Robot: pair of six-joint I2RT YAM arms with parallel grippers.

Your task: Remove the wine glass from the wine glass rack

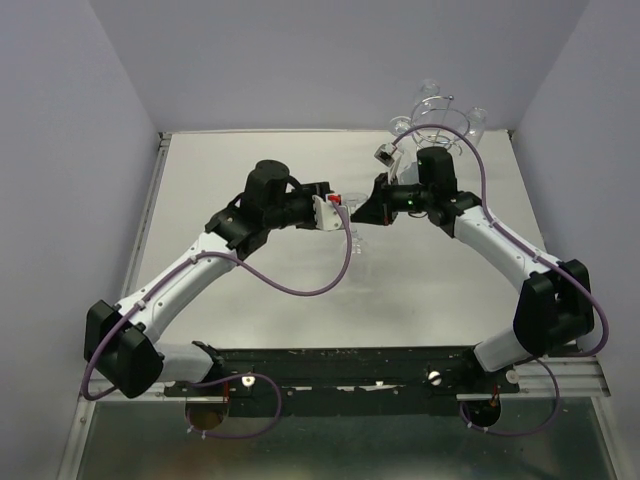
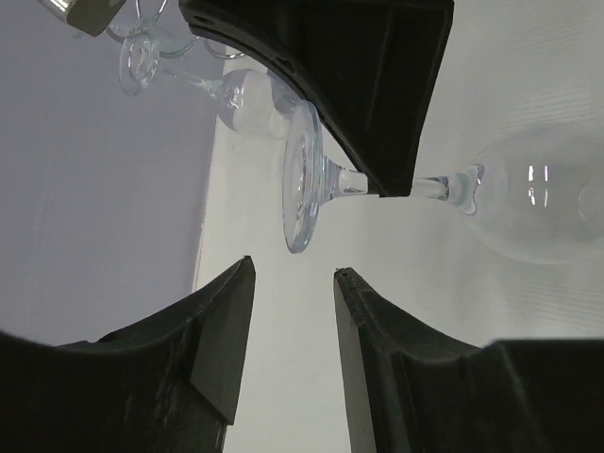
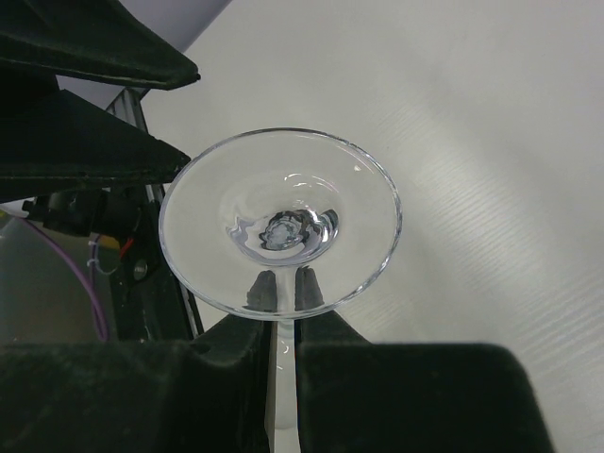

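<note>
My right gripper [image 3: 280,278] is shut on the stem of a clear wine glass [image 3: 279,231], whose round foot faces the right wrist camera. In the left wrist view the glass [image 2: 304,179] lies sideways, with its bowl to the right and the right gripper's black fingers [image 2: 377,85] around the stem. My left gripper [image 2: 293,274] is open and empty just beside the foot, not touching it. In the top view both grippers meet mid-table, left [image 1: 338,212] and right [image 1: 366,212], with the glass [image 1: 355,238] faint between them. The chrome wine glass rack [image 1: 440,118] stands behind, apart from the held glass.
Other clear glasses [image 1: 478,122] still hang upside down on the rack at the back right; they also show in the left wrist view [image 2: 142,61]. Grey walls close the table at the back and both sides. The table's raised left edge [image 1: 150,210] runs along the wall.
</note>
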